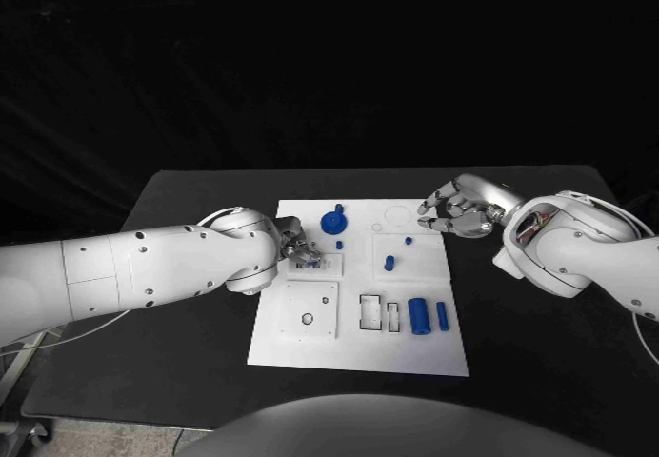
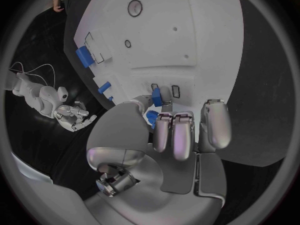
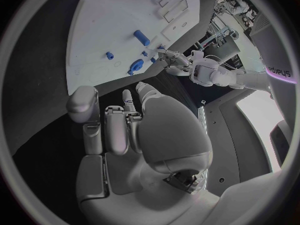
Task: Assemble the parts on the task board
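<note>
While your left hand [image 1: 298, 249] sits low over the left edge of the white rectangular task board [image 1: 309, 347], in its far half, its fingers are curled in around a small blue plastic part [image 2: 157, 96], and the left wrist view shows that piece between the fingertips [image 2: 164, 119], directly above two small slots in the board. Judging by this, you are seating that piece, so keep it upright, line it up squarely with the slot, and press straight down without sliding sideways. Your right hand [image 1: 460, 209] hovers just off the board's far right corner, fingers loosely apart and holding nothing; keep it clear. Other blue pieces wait on the board: a round blue disc with a peg [image 1: 334, 222] near the far edge, a short blue peg [image 1: 389, 263] in the middle, and a thick blue cylinder [image 1: 417, 315] beside a thinner blue rod [image 1: 442, 316] toward the near right corner. From overhead, the left hand hides the held piece and its slot only partly, and whether the piece has entered the slot cannot be made out.
</note>
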`<state>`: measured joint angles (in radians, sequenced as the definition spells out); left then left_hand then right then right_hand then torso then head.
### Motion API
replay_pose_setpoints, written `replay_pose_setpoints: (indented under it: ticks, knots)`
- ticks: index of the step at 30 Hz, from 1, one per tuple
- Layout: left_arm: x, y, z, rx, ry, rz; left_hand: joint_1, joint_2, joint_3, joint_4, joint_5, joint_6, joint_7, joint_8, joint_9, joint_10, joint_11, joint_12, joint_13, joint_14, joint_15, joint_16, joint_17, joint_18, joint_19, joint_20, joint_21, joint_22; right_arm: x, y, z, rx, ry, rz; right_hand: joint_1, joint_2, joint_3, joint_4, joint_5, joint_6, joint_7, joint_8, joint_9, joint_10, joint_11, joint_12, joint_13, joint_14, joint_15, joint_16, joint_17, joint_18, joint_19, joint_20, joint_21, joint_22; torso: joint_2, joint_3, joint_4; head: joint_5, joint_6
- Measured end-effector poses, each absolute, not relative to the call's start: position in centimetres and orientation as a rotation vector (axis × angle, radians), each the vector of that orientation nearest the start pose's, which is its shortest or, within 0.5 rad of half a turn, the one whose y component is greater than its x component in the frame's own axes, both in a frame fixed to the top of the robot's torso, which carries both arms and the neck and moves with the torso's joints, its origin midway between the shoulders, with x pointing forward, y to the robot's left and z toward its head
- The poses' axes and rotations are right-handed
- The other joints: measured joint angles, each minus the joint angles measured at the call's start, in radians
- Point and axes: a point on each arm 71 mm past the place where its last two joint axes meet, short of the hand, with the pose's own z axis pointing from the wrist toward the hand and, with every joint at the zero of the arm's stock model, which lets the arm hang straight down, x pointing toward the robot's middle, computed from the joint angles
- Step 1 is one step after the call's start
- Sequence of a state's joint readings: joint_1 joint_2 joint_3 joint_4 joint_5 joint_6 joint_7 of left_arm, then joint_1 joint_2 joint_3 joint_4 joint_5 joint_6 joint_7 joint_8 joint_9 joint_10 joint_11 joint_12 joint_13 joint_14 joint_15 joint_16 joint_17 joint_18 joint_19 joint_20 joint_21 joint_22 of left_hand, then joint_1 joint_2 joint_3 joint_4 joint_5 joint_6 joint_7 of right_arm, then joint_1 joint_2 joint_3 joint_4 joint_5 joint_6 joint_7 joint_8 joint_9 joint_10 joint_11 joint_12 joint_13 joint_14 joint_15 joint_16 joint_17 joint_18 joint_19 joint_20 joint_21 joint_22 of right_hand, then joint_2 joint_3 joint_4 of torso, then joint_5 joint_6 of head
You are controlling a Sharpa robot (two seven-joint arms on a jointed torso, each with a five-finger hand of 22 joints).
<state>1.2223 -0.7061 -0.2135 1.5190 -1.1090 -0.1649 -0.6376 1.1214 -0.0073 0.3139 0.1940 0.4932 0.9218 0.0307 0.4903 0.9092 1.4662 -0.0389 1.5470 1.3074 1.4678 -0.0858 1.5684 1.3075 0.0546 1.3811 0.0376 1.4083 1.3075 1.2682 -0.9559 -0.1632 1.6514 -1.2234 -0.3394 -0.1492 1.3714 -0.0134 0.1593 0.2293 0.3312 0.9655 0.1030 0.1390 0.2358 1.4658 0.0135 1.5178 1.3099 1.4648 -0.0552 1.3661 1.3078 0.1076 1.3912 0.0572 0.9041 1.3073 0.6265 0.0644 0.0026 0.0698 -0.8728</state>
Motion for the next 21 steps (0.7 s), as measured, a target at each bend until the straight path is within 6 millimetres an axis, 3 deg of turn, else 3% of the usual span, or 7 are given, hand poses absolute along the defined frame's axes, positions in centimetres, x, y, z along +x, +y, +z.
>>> replay_pose_setpoints:
  ticks: [21]
  knots:
    - [45.62,16.72,-26.48,-0.238,2.233,-0.308,-0.002,-0.002,0.006,0.000,-0.003,0.002,0.002,0.004,0.005,0.000,0.000,-0.005,0.000,0.000,0.000,0.000,0.000,0.000,-0.004,-0.004,-0.003,0.000,45.68,-22.54,-19.39,0.060,1.812,0.681,0.000,0.000,0.003,-0.003,0.000,0.000,0.000,0.000,0.000,0.000,0.000,0.000,0.000,0.000,0.000,-0.004,0.000,0.000,-0.002,0.002,-0.006,0.001,0.000,0.0002,-0.0011,0.002,0.000]
